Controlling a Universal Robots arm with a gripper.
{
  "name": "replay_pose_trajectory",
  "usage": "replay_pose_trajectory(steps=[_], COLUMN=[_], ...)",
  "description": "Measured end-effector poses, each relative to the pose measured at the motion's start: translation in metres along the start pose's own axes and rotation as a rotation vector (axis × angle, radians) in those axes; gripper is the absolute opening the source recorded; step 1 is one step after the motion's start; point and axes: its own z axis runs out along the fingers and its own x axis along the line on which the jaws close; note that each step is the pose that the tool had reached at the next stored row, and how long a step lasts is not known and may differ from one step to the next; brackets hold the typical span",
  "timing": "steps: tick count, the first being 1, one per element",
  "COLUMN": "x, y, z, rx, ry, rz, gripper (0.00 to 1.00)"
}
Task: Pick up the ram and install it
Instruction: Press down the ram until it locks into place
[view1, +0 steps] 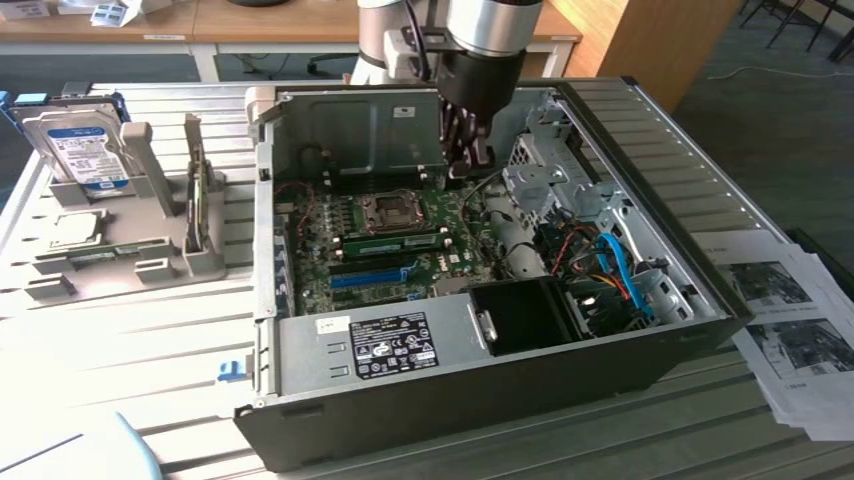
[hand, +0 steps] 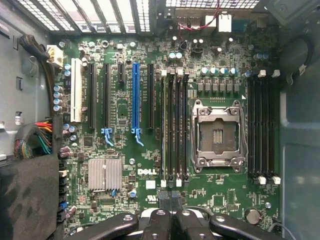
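Table (view1: 160, 330): pale ridged slats, matte; one loose stack of printed sheets (view1: 787, 320) at the exterior view's right.
Case (view1: 694, 250): one open tower lying on its side, dark ribbed shell, bare grey steel within; one black box (view1: 534, 315) at the near end.
Motherboard (hand: 125, 120): one green board, thickly studded; one long blue slot (hand: 135, 97), one white slot (hand: 76, 90), one finned silver heat sink (hand: 105, 175), one square steel-framed socket (hand: 217, 135), four black memory slots on each side of it.
Ram (view1: 400, 241): one thin green stick, seated on edge in the slot bank beside the socket; edge-on from the wrist (hand: 164, 130).
Gripper (view1: 467, 165): black fingers pressed together on nothing, hanging over one end of that slot bank, clear of the ram.
Rack (view1: 134, 250): grey plastic, blocky, at the exterior view's left; one silver hard drive (view1: 80, 150) upright in it, blue-white label.
Desks (view1: 134, 30): wood-topped, farthest back.
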Motion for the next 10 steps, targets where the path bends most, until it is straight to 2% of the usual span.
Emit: replay_pose_trajectory(steps=[10], x=[0.0001], y=[-0.0001], z=[0.0052], rx=[0.0000], ry=[-0.0001], rz=[0.000], gripper=[0.09])
